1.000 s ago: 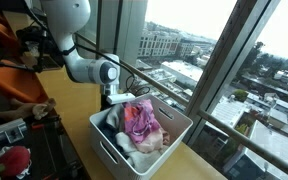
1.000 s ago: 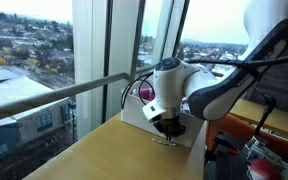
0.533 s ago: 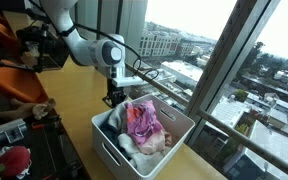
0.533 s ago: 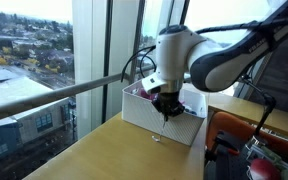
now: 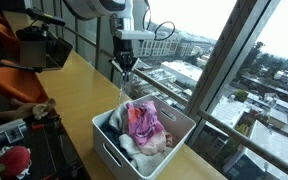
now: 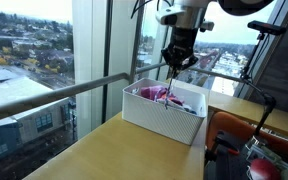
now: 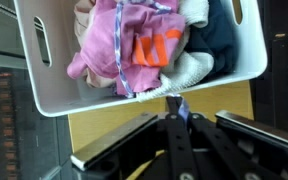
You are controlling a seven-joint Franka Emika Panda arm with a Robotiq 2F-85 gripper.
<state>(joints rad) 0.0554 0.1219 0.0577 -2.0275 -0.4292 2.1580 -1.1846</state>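
Note:
My gripper (image 5: 124,67) hangs high above the near end of a white plastic laundry basket (image 5: 109,152), and shows in both exterior views (image 6: 175,62). In the wrist view its fingers (image 7: 179,104) are pressed together on a small bluish scrap of fabric or strap (image 7: 182,101). A thin strand seems to trail from it down to the basket. The basket (image 6: 162,117) (image 7: 44,70) holds a pink garment (image 5: 141,122) (image 7: 112,45) with orange marks, a white knitted piece (image 7: 189,70) and a dark garment (image 7: 219,35).
The basket stands on a wooden counter (image 5: 79,85) along tall windows (image 5: 214,60) with a metal rail (image 6: 54,93). An orange (image 5: 9,55) chair and red items (image 5: 14,158) are at the counter's inner side. The orange chair and red gear (image 6: 259,140) stand away from the basket.
My arm has lifted from low beside the basket's end to well above it. The fingers stay shut and the thin piece has come up with them.

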